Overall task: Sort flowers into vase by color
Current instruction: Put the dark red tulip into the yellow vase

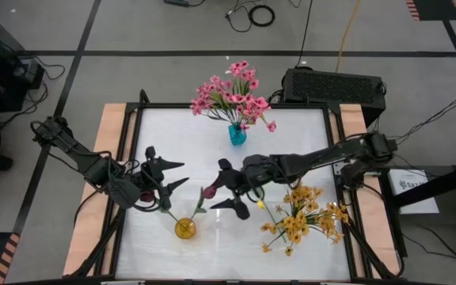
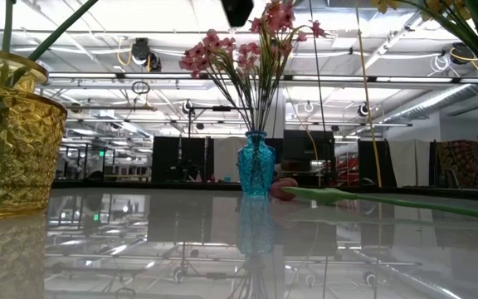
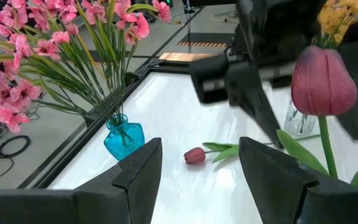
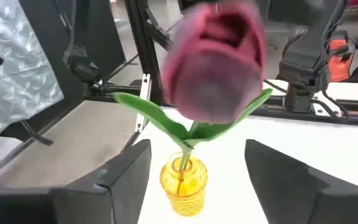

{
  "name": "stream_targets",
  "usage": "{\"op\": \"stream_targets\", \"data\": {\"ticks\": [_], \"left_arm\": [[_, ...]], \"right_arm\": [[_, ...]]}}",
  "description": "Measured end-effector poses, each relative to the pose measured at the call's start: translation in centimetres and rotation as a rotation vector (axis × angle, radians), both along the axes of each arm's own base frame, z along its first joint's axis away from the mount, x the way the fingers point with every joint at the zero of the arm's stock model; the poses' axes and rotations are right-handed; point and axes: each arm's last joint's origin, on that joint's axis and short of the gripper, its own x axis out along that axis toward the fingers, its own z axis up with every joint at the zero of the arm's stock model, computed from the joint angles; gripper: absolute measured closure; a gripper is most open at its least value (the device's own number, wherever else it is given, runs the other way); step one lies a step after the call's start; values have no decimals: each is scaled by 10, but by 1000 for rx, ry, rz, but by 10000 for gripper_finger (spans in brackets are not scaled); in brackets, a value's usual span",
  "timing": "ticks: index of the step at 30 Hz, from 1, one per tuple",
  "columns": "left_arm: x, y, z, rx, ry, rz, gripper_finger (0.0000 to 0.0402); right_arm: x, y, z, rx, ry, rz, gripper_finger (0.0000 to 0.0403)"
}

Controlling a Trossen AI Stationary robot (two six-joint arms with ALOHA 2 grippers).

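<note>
The tulip (image 1: 207,192) stands with its stem in the yellow vase (image 1: 184,229), and your right gripper (image 1: 229,188) sits beside the bloom with jaws spread, holding nothing. Back it away straight, clear of the leaves, so the vase doesn't tip. Keep the left gripper (image 1: 165,176), also spread and empty, parked nearby.

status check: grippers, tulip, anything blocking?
Right gripper open beside tulip standing in yellow vase. Left gripper open, close by. Second tulip lies on table. Nothing blocking.

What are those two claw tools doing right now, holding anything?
Left tool: open, holding nothing.
Right tool: open, empty, beside the tulip standing in the yellow vase.
</note>
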Motion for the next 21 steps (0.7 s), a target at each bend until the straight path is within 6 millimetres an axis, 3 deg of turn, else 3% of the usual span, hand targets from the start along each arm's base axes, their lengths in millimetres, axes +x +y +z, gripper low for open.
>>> {"op": "stream_targets", "data": {"ticks": [8, 13, 17, 21], "left_arm": [[0, 0, 0, -1, -1, 0, 181], [0, 0, 0, -20, -5, -1, 181], [0, 0, 0, -22, -6, 0, 181], [0, 0, 0, -21, -10, 9, 181]], "right_arm": [[-34, -5, 37, -30, 16, 7, 133], [-66, -15, 47, -77, 171, -30, 133], [-92, -25, 41, -131, 347, -213, 133], [-113, -32, 14, -136, 480, -358, 133]]}}
